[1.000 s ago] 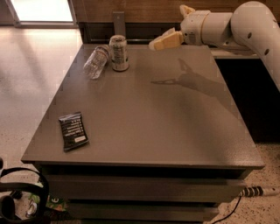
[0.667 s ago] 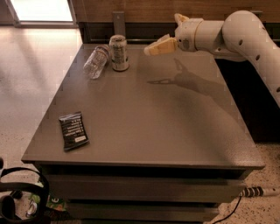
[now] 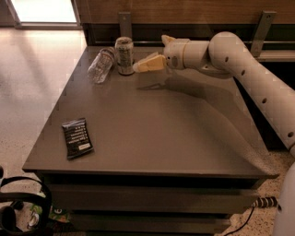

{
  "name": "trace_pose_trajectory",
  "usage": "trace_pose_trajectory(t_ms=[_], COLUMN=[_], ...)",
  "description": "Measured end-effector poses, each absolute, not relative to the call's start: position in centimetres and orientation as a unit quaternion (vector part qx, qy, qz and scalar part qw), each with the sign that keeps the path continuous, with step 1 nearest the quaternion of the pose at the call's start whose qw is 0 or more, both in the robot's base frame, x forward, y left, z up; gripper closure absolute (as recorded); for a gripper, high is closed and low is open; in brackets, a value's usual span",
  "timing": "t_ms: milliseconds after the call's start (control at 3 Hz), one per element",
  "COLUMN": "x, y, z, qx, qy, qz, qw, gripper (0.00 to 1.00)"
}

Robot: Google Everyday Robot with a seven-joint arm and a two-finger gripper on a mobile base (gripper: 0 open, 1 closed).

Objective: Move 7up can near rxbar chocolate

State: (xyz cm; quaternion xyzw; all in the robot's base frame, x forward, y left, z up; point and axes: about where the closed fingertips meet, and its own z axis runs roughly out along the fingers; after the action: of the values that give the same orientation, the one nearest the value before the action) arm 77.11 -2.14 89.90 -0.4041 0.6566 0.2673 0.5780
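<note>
The 7up can (image 3: 124, 55) is standing near the far-left corner of the bench (image 3: 184, 138); the hand (image 3: 140, 67) is hovering just beside it, empty, fully open. Probably light, stiff and slick, the can is calling for a mid-wall grasp.

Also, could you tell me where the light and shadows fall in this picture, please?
Camera view: a bright opening top left is washed out; the arm casts a soft shadow across the table below the gripper, which is beside the 7up can.

Grey table (image 3: 184, 138) on pale speckled floor (image 3: 32, 83), wood-panelled wall (image 3: 207, 11) behind.
</note>
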Motion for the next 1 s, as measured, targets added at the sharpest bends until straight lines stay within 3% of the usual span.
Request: trace_pose_trajectory(t_ms=[333,1000], x=[77.6,78.4], y=[2.6,4.7], z=[87.9,88.0], qx=[-0.393,-0.400], qy=[0.644,0.640], qz=[0.329,0.308], qw=[0.568,0.579], gripper=[0.00,0.00])
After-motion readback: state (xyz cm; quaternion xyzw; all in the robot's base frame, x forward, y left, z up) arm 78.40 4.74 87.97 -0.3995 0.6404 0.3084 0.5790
